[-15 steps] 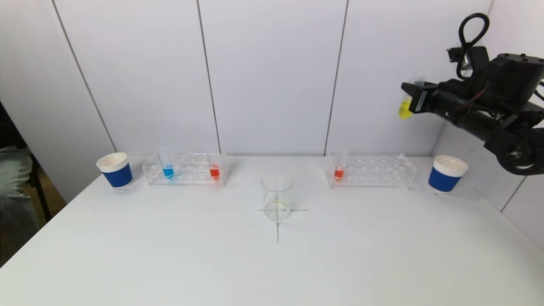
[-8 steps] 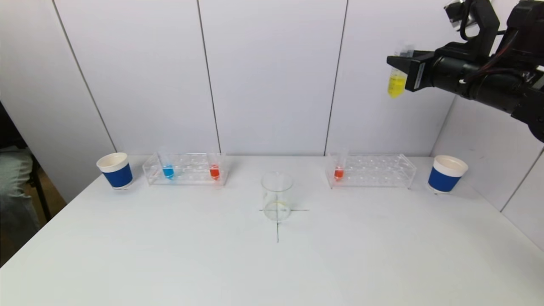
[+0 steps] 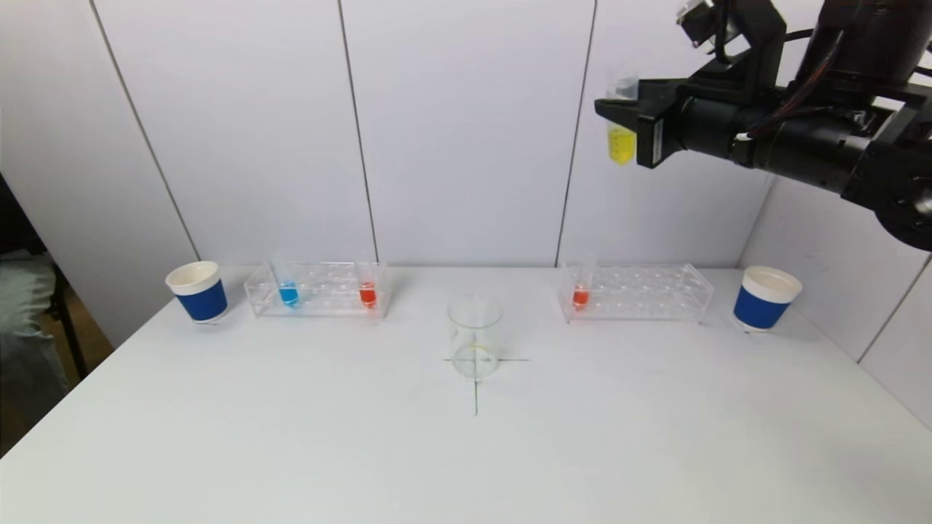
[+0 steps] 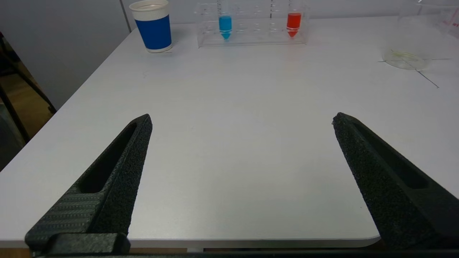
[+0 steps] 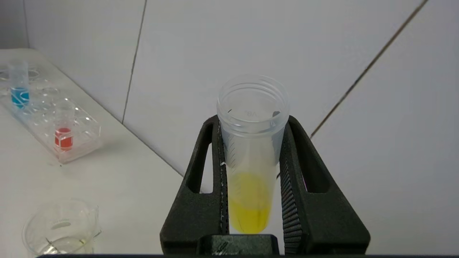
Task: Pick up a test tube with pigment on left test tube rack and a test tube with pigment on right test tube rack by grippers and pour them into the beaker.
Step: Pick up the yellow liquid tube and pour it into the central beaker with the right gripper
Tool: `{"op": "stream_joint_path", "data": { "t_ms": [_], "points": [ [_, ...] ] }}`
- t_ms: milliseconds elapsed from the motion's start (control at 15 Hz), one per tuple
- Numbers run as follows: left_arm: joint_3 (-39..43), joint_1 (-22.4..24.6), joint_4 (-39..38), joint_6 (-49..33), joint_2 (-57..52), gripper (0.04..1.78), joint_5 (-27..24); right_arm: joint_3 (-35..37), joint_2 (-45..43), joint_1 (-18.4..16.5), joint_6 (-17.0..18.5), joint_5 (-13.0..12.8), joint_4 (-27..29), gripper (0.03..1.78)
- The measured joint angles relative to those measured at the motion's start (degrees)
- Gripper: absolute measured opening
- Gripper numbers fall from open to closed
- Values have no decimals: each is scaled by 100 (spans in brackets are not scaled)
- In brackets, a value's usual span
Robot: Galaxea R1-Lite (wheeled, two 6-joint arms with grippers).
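Since a second ago the right gripper (image 3: 619,116) has swung from far out over the right-hand cup toward the beaker (image 3: 475,336), and it now hangs high above the right test tube rack (image 3: 635,292), still well to the right of the beaker and far above its rim. It is clenched on the yellow test tube (image 3: 620,131), both ribbed black fingers (image 5: 292,186) pressing the upper wall just under the threaded mouth, with the tube upright and the pigment pooled in its rounded bottom. The tube looks like thin clear plastic: light, smooth and likely slippery, stiff enough to take a squeeze, so a hold high on the wall near the threads seems the safest place and leaves the liquid end free to tip. The beaker is a clear, spouted vessel, probably glass and easily knocked, standing on a pencilled cross with a faint yellowish trace at its bottom. Left of the beaker, the left test tube rack (image 3: 318,290), clear acrylic with round wells, holds a blue test tube (image 3: 287,290) and a red test tube (image 3: 368,290); another red tube (image 3: 580,292) stands in the right rack's end nearest the beaker. The left gripper (image 4: 242,120) waits low at the table's near edge, released, its grainy fingers spread wide with nothing between them.
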Motion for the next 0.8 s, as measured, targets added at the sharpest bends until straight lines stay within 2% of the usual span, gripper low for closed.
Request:
{"op": "stream_joint_path", "data": {
  "t_ms": [133, 333, 467, 800],
  "points": [
    [0, 2, 0, -1, 0, 176, 0, 37, 116, 105, -260, 85, -35, 47],
    [0, 0, 0, -1, 0, 176, 0, 116, 328, 190, -739, 457, -49, 47],
    [0, 0, 0, -1, 0, 176, -2, 174, 489, 196, -1117, 524, -61, 47],
    [0, 0, 0, -1, 0, 176, 0, 207, 937, 384, -1479, 599, -85, 47]
  ]
}}
